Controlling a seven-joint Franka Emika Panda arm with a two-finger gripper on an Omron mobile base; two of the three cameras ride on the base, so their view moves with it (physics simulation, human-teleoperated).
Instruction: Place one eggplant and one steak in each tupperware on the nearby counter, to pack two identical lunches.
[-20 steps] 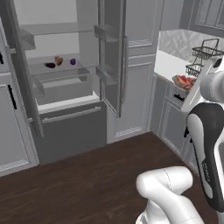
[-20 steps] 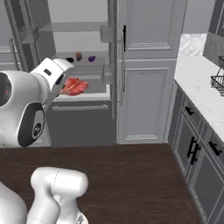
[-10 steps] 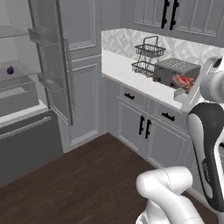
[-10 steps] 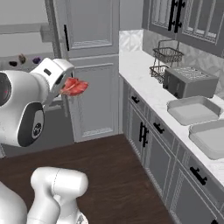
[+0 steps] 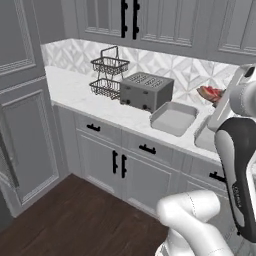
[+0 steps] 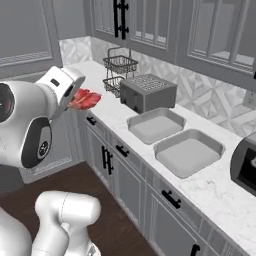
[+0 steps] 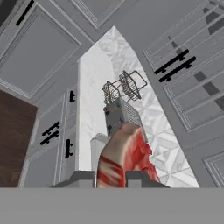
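Observation:
My gripper (image 6: pixel 76 98) is shut on a red steak (image 6: pixel 86 99), carried in the air out from the counter (image 6: pixel 220 192), level with its left end. In the hand view the steak (image 7: pixel 124 156) sticks up between the gripper (image 7: pixel 111 178) finger tips. Two empty light-grey tupperware tubs stand side by side on the counter: one (image 6: pixel 156 126) next to the toaster, the other (image 6: pixel 188 152) to its right. The left base view has the steak (image 5: pixel 210 93) at the arm's top and one tupperware (image 5: pixel 173 119); my arm partly hides the other. The eggplant is out of view.
A grey slotted toaster (image 6: pixel 148 92) and a two-tier black wire basket (image 6: pixel 119 70) stand left of the tubs. A dark appliance (image 6: pixel 245 165) sits at the counter's right end. Grey wall cabinets hang above and drawers with black handles run below. The floor is dark wood.
The whole picture has swung from the open fridge to the counter, so the base moved. The steak has stayed in the shut gripper throughout.

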